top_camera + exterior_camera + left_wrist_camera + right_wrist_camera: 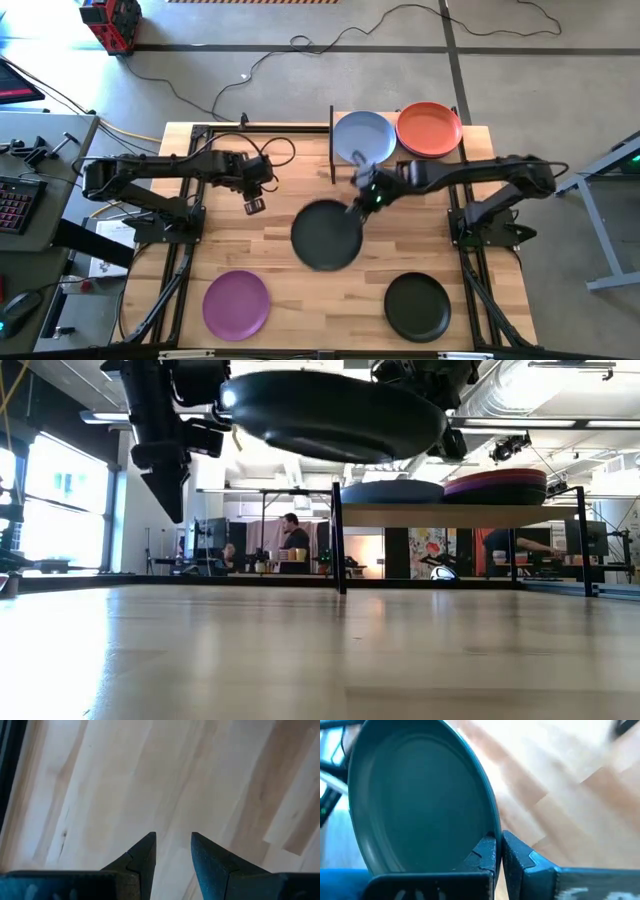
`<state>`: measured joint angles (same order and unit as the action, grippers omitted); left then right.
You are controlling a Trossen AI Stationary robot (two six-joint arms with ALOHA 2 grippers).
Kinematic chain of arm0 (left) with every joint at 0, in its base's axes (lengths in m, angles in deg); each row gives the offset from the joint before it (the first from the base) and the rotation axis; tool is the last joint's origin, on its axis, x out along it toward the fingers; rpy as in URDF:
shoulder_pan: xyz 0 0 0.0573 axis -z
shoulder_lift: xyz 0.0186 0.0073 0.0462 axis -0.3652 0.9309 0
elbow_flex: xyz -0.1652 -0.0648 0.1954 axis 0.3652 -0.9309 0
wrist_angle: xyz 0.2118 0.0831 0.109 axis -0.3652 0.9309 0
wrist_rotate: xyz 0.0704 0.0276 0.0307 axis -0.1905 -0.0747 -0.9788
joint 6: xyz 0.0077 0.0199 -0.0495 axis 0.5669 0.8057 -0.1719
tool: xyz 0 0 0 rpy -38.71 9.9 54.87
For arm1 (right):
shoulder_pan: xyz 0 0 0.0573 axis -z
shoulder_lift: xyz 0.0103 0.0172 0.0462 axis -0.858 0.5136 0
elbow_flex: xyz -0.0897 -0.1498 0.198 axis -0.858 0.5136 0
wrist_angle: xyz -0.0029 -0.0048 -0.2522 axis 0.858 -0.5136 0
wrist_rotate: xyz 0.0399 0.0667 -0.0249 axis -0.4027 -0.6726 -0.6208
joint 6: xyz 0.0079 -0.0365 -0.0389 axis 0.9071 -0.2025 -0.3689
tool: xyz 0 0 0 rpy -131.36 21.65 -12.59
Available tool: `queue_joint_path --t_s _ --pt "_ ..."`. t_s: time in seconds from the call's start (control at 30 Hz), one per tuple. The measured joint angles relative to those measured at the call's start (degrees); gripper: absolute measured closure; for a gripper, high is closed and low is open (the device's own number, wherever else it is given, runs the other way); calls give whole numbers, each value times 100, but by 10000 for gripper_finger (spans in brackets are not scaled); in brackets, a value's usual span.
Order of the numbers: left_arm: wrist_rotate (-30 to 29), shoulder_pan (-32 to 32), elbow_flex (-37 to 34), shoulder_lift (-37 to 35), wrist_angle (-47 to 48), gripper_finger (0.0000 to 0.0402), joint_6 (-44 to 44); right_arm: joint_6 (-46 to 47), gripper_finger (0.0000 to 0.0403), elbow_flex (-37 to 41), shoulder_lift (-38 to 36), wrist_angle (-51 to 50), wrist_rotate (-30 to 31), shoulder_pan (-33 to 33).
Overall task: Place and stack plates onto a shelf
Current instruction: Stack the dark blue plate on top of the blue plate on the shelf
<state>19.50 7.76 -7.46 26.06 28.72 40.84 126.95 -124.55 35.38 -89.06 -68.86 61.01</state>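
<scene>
Your right tool [357, 203] pinches the rim of a round, shallow dark plate [326, 235] at frame centre; your left tool [254, 206] is spread, empty.

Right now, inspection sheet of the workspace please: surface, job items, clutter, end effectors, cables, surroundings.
Surface: wooden table, bare planks in the middle.
Job items: shelf at the far edge bears a blue plate and an orange plate. Purple plate and black plate lie on the near table. A dark plate is held off the table.
Clutter: nothing seen on the table.
End effectors: right end effector shut on the dark plate's rim. Left end effector open, empty, above bare wood.
Cables: loose cable on the floor beyond the table.
Surroundings: people at desks in the room behind.
</scene>
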Motion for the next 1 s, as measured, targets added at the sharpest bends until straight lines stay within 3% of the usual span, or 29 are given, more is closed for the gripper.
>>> queue_joint_path --t_s 0.5,1.0 --pt "18 -790 0 0 0 289 7 -1320 403 -4 -1341 11 -90 2637" --pt "20 -1351 0 0 0 289 -4 -2431 403 -230 -1387 739 -897 4523"
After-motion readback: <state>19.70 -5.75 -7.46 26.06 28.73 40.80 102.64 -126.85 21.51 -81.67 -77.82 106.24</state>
